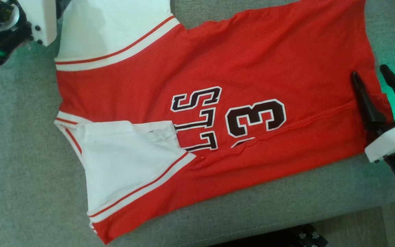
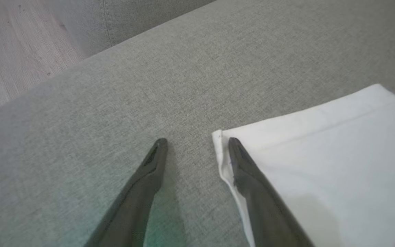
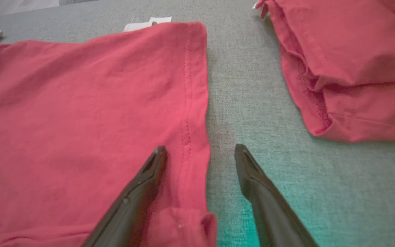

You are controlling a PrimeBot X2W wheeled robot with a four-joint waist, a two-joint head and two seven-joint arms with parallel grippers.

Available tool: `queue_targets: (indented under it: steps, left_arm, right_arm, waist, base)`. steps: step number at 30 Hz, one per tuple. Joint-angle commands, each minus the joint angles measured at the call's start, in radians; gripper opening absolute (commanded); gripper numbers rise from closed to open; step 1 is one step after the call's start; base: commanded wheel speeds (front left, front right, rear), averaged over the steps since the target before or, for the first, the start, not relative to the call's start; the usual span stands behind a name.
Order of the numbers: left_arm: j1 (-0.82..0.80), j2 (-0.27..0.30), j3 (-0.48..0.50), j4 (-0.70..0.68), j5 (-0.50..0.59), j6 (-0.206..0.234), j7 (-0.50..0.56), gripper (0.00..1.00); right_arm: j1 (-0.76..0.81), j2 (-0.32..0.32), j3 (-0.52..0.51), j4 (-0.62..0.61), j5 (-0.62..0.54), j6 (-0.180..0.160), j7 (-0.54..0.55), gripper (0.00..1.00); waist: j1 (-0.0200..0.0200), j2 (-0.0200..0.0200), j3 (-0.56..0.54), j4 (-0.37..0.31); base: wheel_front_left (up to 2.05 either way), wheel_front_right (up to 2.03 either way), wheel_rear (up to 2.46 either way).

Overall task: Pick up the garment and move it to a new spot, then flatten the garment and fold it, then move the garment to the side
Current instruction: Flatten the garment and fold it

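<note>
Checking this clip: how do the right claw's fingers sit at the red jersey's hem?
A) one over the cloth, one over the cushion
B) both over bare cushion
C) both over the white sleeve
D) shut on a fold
A: in the right wrist view the open right claw straddles the hem of the red jersey, one finger over cloth, the other over the grey cushion.
</note>
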Motion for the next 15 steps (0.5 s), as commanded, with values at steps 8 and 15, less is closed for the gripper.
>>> queue_targets:
  steps: [8,15]
  left_arm:
    - [-0.047,0.064,-0.038,-0.045,-0.053,0.002,-0.015,0.0]
    - [-0.079,0.071,-0.099,-0.087,-0.056,0.002,-0.099,0.0]
  right_arm:
    - [-0.048,-0.039,-0.01,-0.013,0.017,0.007,-0.018,1.0]
    - [-0.198,-0.089,-0.01,0.087,0.08,0.007,0.027,1.0]
  waist:
    - [0.0,0.0,-0.007,0.01]
    - [0.0,0.0,-0.03,0.048]
  base:
    - [0.0,0.0,0.0]
    - [0.0,0.0,0.0]
